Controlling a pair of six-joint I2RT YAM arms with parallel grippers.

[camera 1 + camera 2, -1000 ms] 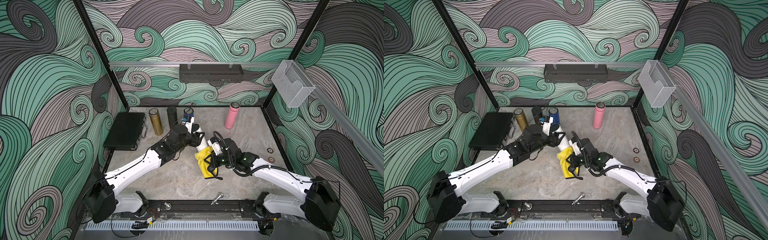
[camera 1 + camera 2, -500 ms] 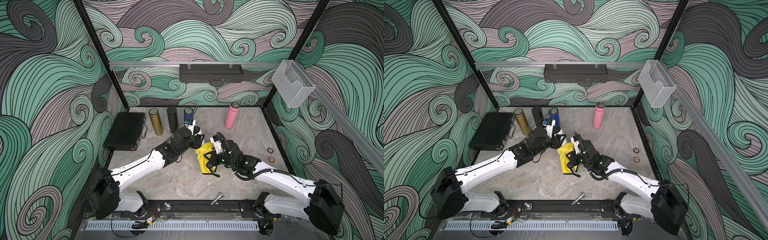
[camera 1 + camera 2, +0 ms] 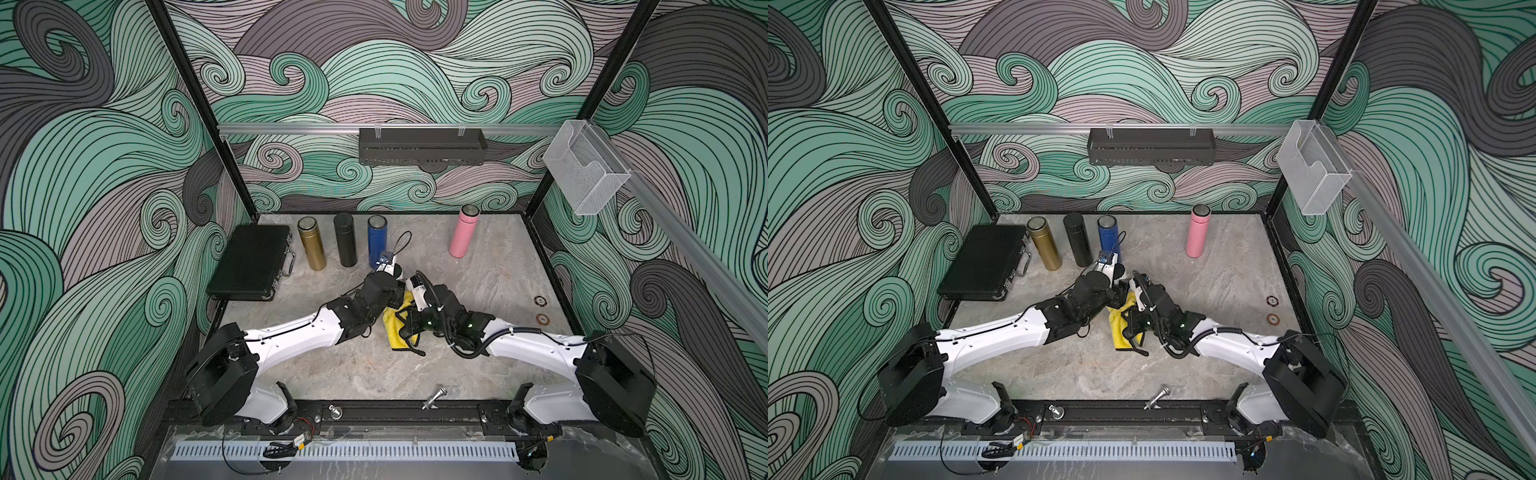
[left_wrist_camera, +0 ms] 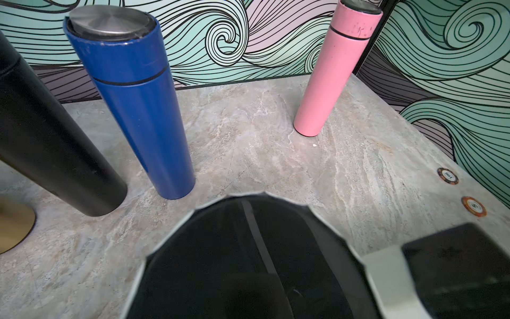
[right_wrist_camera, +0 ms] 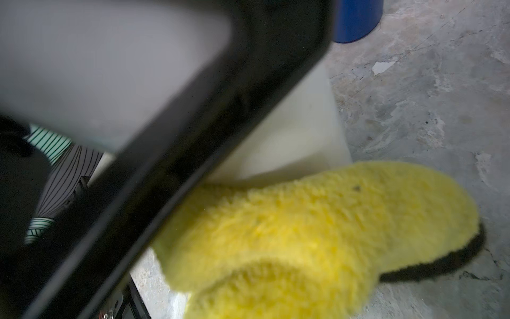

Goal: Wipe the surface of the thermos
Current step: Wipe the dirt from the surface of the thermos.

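Counter (image 3: 478,286), logged from the left, both top views.

- A black carry case (image 3: 249,266) is laid flat at the left edge.
- Just beside it, three bottles are stood upright in a row near the back wall: gold thermos (image 3: 311,245), black thermos (image 3: 345,241), blue thermos (image 3: 377,243).
- The left end effector (image 3: 397,289) is positioned mid-counter, just in front of the blue thermos. Its jaws are closed on the white thermos (image 5: 289,132).
- The white thermos body is seen best in the right wrist view, where it runs under a blurred black finger. In the top views it is mostly hidden under the two wrists. Whether it is upright or tilted cannot be told.
- A yellow cloth (image 3: 394,330) is seen between the two end effectors, and its lower end is draped on the counter. In the right wrist view its fluffy fold is pressed against the white body.
- The right end effector (image 3: 409,323) is brought in opposite the left one, close to it. Its jaws are clamped fully down on the cloth.
- A pink thermos (image 3: 463,232) is stood upright alone toward the back right, well apart from the row.
- Two poker chips (image 3: 540,309) are laid flat near the right edge, close together but not touching.
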